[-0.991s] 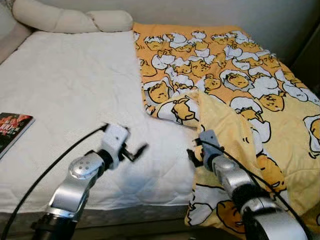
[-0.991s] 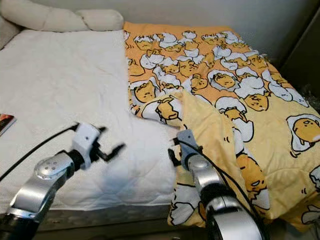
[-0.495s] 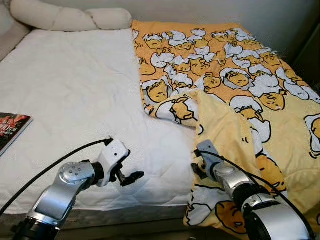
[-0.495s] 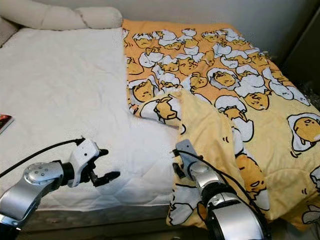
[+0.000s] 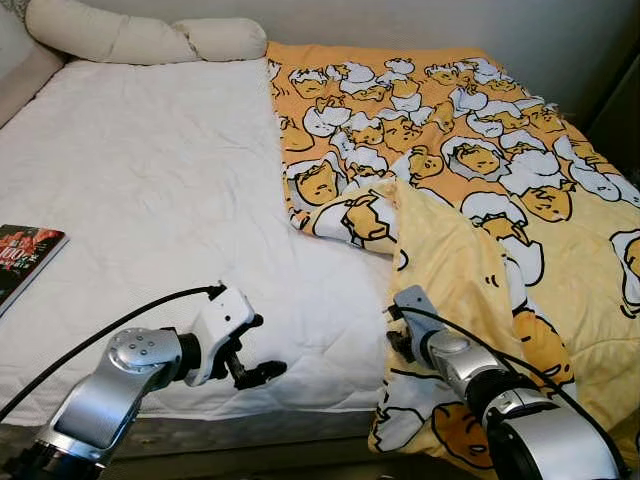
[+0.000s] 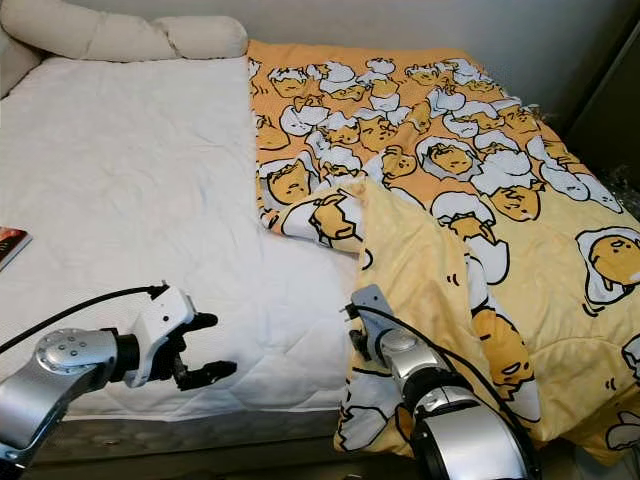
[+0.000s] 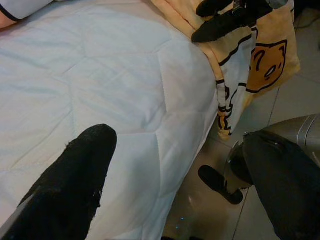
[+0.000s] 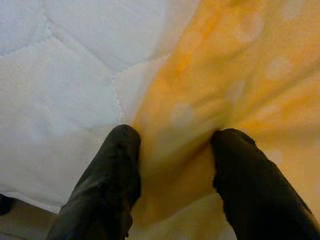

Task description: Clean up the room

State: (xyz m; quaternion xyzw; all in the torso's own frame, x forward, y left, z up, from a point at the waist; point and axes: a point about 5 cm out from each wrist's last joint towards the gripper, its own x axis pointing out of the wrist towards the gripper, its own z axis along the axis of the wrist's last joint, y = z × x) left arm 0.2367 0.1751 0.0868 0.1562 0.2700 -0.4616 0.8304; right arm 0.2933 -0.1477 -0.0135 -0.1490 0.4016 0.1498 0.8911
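A yellow blanket (image 5: 470, 150) printed with cartoon eggs covers the right half of the bed, and one corner is folded back over itself. My right gripper (image 5: 396, 340) is at the blanket's left edge near the foot of the bed. In the right wrist view its fingertips (image 8: 122, 145) stand apart over the yellow fabric (image 8: 240, 75), so the right gripper (image 8: 175, 135) is still open. My left gripper (image 5: 256, 349) hovers open over the bare white mattress (image 5: 150, 180) by its front edge, holding nothing. The left wrist view looks past the open left gripper (image 7: 175, 140) to the mattress corner.
A book (image 5: 20, 255) with a dark cover lies at the mattress's left edge. Cream pillows (image 5: 140, 38) run along the head of the bed by the wall. Tiled floor (image 7: 295, 85) lies below the foot of the bed, where the blanket's corner (image 7: 240, 65) hangs down.
My left arm has dropped and drawn back toward the bed's front edge, fingers still open. The right gripper has sunk slightly along the blanket's edge. The blanket has barely shifted.
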